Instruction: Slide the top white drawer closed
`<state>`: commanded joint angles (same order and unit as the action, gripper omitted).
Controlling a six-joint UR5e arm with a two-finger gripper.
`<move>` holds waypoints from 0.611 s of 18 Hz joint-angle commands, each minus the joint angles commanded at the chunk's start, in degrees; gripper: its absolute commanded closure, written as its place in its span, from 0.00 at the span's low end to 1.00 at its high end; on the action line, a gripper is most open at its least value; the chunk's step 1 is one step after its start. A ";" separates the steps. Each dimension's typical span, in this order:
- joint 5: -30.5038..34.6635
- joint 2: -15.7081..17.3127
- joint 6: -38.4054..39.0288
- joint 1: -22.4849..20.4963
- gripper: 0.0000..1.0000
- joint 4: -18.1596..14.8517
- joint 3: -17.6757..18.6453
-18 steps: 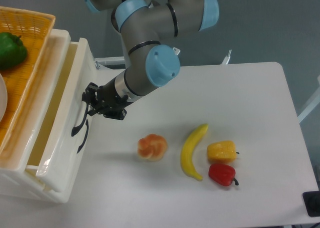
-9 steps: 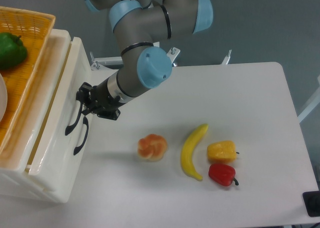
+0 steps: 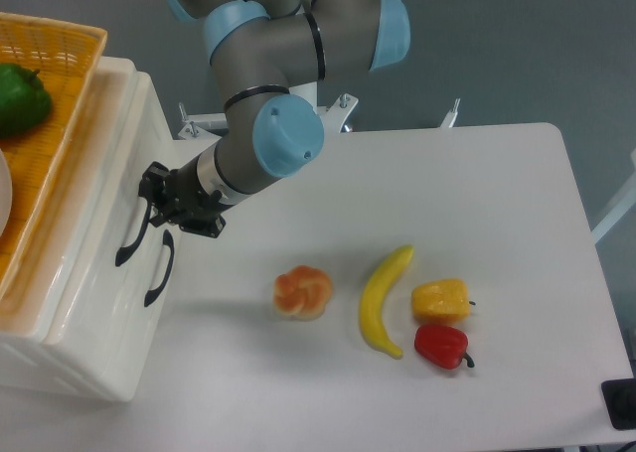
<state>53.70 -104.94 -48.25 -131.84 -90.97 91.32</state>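
Note:
The top white drawer [image 3: 104, 209] sits pushed into the small white cabinet, its glossy front about level with the cabinet face. Its black curved handle [image 3: 129, 239] shows on the front. My gripper [image 3: 151, 196] is pressed against that front, just above and right of the handle. The fingers are black and bunched against the plastic, so I cannot make out whether they are apart or together. The grey and blue arm [image 3: 268, 139] reaches in from the upper middle.
The lower drawer handle [image 3: 159, 269] sits just right of the top one. An orange woven basket [image 3: 60, 65] holding a green pepper [image 3: 20, 99] rests on the cabinet. On the table lie a bread roll [image 3: 303, 292], a banana [image 3: 383, 298], a yellow pepper [image 3: 441, 299] and a red pepper [image 3: 440, 345].
The gripper has moved left against the drawer front, and the top drawer has slid from well open into the cabinet. The yellow gap that showed inside it is gone.

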 joint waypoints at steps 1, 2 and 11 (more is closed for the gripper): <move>0.09 0.00 -0.26 0.00 1.00 0.00 -0.09; 0.09 -0.09 -0.70 -0.09 0.96 0.09 -0.17; 0.79 -0.61 -1.06 -7.82 0.29 7.11 -0.88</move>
<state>54.49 -105.55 -49.31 -139.65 -83.86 90.44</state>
